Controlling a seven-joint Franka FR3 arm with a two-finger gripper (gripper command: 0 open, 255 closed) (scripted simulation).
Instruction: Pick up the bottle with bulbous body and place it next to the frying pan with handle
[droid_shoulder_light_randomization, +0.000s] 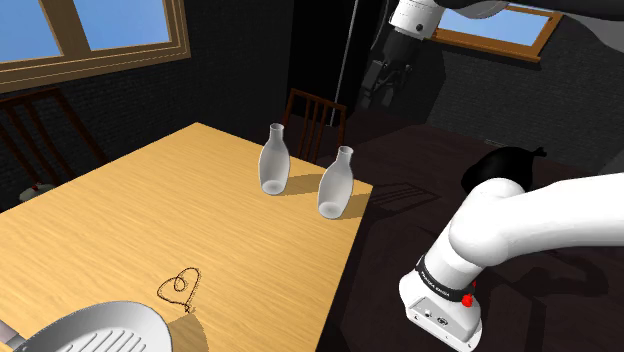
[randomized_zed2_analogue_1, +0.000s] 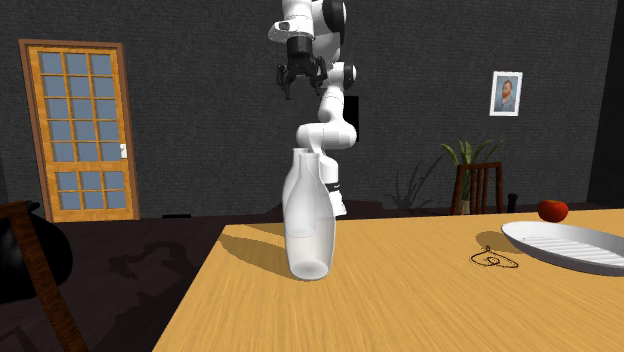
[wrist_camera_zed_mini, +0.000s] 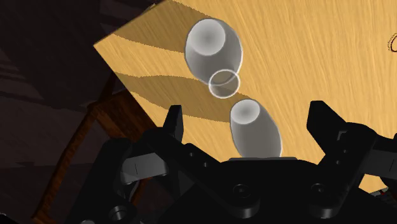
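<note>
Two pale translucent bottles stand near the table's far edge. The bulbous bottle (droid_shoulder_light_randomization: 273, 160) (wrist_camera_zed_mini: 213, 46) has a wide body and a narrow neck. A similar bottle (droid_shoulder_light_randomization: 337, 183) (wrist_camera_zed_mini: 254, 127) stands beside it, towards the shoulder view's right. In the second exterior view the two overlap as one shape (randomized_zed2_analogue_1: 308, 215). My gripper (droid_shoulder_light_randomization: 385, 85) (randomized_zed2_analogue_1: 300, 80) (wrist_camera_zed_mini: 247, 111) hangs high above them, open and holding nothing. The white ridged frying pan (droid_shoulder_light_randomization: 95, 330) (randomized_zed2_analogue_1: 570, 245) lies at the table's near corner in the shoulder view.
A brown cord loop (droid_shoulder_light_randomization: 180, 288) (randomized_zed2_analogue_1: 493, 260) lies between the pan and the bottles. A red round fruit (randomized_zed2_analogue_1: 552, 210) sits behind the pan. Wooden chairs (droid_shoulder_light_randomization: 315, 120) (droid_shoulder_light_randomization: 40, 130) stand at the table's edges. A black rounded object (droid_shoulder_light_randomization: 510, 165) sits on the floor beside the arm.
</note>
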